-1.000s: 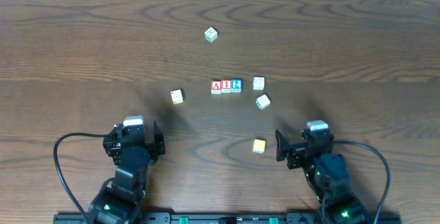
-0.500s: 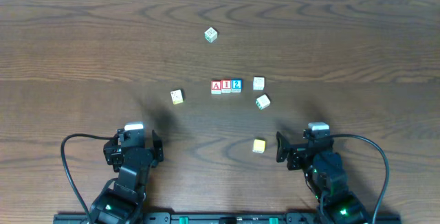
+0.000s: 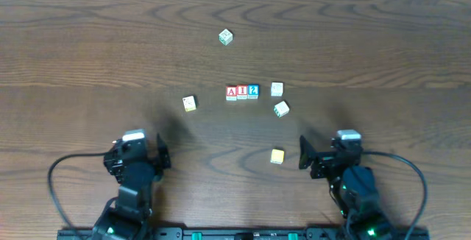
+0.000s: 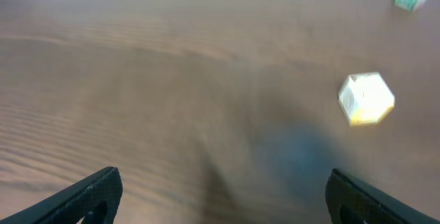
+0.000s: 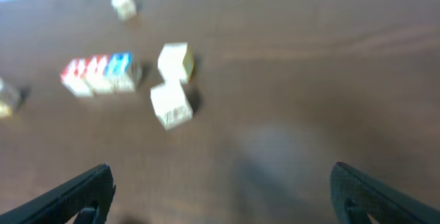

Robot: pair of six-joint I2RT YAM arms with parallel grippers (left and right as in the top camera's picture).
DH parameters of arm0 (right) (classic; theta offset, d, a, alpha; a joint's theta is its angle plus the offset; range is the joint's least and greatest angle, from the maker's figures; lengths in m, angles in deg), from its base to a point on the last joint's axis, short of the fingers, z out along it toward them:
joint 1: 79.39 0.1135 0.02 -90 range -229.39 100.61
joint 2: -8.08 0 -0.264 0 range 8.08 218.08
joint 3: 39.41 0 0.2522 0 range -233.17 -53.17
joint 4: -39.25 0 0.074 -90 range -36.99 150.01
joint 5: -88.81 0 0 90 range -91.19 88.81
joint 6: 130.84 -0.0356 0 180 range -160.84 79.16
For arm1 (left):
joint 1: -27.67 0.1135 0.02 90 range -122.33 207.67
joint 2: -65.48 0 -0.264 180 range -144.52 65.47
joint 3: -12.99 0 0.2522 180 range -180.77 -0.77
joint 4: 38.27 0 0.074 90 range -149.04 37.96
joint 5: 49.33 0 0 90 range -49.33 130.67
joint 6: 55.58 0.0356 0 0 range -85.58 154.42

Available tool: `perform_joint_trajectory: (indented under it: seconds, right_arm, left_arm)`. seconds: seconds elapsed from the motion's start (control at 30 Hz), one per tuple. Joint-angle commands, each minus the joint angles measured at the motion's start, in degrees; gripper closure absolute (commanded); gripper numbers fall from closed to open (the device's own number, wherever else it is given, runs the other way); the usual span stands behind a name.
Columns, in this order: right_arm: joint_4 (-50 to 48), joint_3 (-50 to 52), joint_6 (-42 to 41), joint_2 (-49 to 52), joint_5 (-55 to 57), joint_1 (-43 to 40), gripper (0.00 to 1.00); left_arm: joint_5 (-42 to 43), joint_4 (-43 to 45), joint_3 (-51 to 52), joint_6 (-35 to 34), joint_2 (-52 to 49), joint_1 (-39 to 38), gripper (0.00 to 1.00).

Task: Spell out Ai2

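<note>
- Wood table point(image 3: 383, 34), overhead view: the three task blocks sit in one row mid-table.
- They read left to right as A block point(image 3: 232, 92), I block point(image 3: 242, 92), 2 block point(image 3: 253, 91). They are touching or nearly so, and the line looks straight.
- A block and I block are red, 2 block is blue. Letter detail is too small to check beyond that.
- My read: the spelling looks complete. All three characters are placed in the right order, with nothing wedged between them.
- Left gripper point(image 3: 137, 153): fingers spread wide with nothing between them. It sits at the near edge, well apart from the row.
- Left wrist view is blurred and shows only bare wood between the fingers.
- Right gripper point(image 3: 331, 154): also spread wide and holding nothing, at the near edge, well apart from the row.
- Right wrist view is blurred too. The row shows far ahead on the left.
- Five spares lie loose:
  - far block point(image 3: 226, 37), up-table.
  - pale block point(image 3: 190, 103), left of the row and apart from it.
  - white block point(image 3: 277, 89), just beside 2 block with a gap visible.
  - tilted block point(image 3: 281, 108), just below that one.
  - yellow block point(image 3: 277, 156), nearest the right gripper.
- What's left, as a judgement: probably nothing. White block sits close enough that it could read as a fourth character, so nudging it away is optional.
</note>
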Motion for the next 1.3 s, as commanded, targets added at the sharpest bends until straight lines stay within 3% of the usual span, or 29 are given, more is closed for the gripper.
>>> perform_joint_trajectory:
  seconds: [0.0, 0.3, 0.6, 1.27]
  right_arm:
    - [0.2, 0.13, -0.79, -5.11, 0.68, -3.06, 0.01]
    - [0.2, 0.13, -0.79, -16.79, 0.7, -13.92, 0.01]
    - [0.09, 0.13, -0.79, -18.71, 0.7, -18.8, 0.01]
    - [0.09, 0.13, -0.79, -18.69, 0.7, -19.1, 0.01]
  left_arm:
    - [-0.81, -2.1, 0.85, -0.9, 5.22, 2.78, 0.04]
    - [-0.83, -2.1, 0.85, -0.9, 17.22, 12.0, 0.05]
    - [-0.85, -2.1, 0.85, -0.9, 17.14, 13.64, 0.05]
    - [-0.85, -2.12, 0.85, -0.9, 17.11, 16.96, 0.05]
